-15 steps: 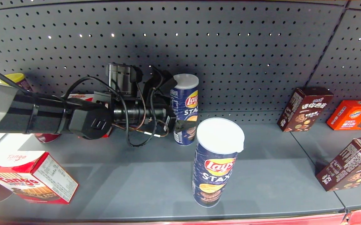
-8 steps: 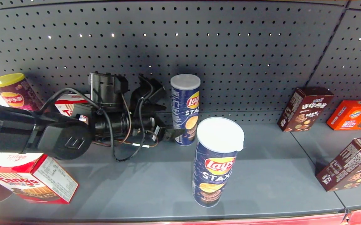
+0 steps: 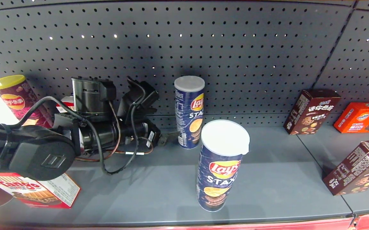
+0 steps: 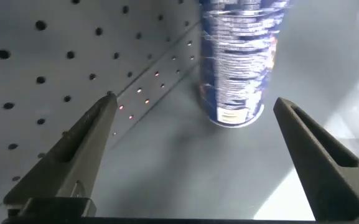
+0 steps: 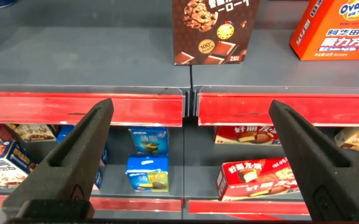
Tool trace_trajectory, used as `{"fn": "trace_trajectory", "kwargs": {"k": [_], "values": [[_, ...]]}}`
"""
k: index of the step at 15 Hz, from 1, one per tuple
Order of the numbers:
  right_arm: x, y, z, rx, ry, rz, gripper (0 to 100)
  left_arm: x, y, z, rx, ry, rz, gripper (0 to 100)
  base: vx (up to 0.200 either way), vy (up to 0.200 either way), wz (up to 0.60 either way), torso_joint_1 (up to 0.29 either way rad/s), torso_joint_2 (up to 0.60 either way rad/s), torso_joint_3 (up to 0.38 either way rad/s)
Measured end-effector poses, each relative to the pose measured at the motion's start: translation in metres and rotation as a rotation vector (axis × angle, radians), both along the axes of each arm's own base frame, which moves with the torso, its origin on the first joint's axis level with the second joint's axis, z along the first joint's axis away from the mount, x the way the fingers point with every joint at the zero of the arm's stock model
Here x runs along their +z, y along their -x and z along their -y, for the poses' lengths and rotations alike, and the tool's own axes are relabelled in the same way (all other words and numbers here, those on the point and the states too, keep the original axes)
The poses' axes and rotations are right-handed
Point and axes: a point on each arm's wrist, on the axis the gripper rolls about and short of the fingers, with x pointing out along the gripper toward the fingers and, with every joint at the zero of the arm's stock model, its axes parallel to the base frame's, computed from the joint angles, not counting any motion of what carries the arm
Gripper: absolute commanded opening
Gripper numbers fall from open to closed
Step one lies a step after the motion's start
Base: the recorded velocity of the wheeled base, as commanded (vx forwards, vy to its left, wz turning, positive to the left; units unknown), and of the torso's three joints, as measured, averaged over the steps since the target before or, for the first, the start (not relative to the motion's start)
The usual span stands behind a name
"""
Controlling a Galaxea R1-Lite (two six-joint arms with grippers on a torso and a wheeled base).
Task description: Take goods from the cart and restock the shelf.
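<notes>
Two blue chips cans stand upright on the grey shelf (image 3: 139, 191): one at the back by the pegboard (image 3: 189, 111), one nearer the front edge (image 3: 219, 166). My left gripper (image 3: 164, 139) hangs low over the shelf just left of the back can, open, a short gap away from it. In the left wrist view the same can (image 4: 238, 62) stands free beyond the spread fingers of the left gripper (image 4: 195, 102). My right gripper (image 5: 190, 107) is open and holds nothing, facing the red shelf edge (image 5: 129, 106) and the lower shelves.
A red wafer box (image 3: 34, 191) and a maroon can with a yellow lid (image 3: 13, 92) sit at the left. Brown cookie boxes (image 3: 310, 111) (image 3: 357, 167) and an orange box (image 3: 362, 116) stand at the right. Free shelf floor lies between the cans and those boxes.
My left arm has drawn back to the left, away from the back can, which stays standing by the pegboard. The fingers that were around the can have come off it.
</notes>
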Motion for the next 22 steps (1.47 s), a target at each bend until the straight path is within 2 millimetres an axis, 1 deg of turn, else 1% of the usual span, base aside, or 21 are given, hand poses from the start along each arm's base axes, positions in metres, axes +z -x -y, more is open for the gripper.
{"fn": "trace_trajectory", "kwargs": {"k": [3, 8, 15, 22], "values": [[0.0, 0.0, 0.0, 0.002, 0.0, 0.0, 100, 0.003, -0.008, 0.005, 0.033, 0.025, 0.029, 100, 0.0, 0.0, 0.0, 0.0, 0.0, 0.0], [0.0, 0.0, 0.0, 0.001, 0.0, 0.0, 100, -0.004, -0.015, 0.007, 0.062, 0.014, 0.02, 100, 0.0, 0.0, 0.0, 0.0, 0.0, 0.0], [0.0, 0.0, 0.0, 0.001, 0.0, 0.0, 100, -0.004, -0.019, 0.001, 0.121, 0.01, 0.041, 100, 0.0, 0.0, 0.0, 0.0, 0.0, 0.0], [0.0, 0.0, 0.0, 0.0, 0.0, 0.0, 100, -0.003, -0.018, -0.009, 0.215, -0.026, 0.062, 100, 0.0, 0.0, 0.0, 0.0, 0.0, 0.0]]}}
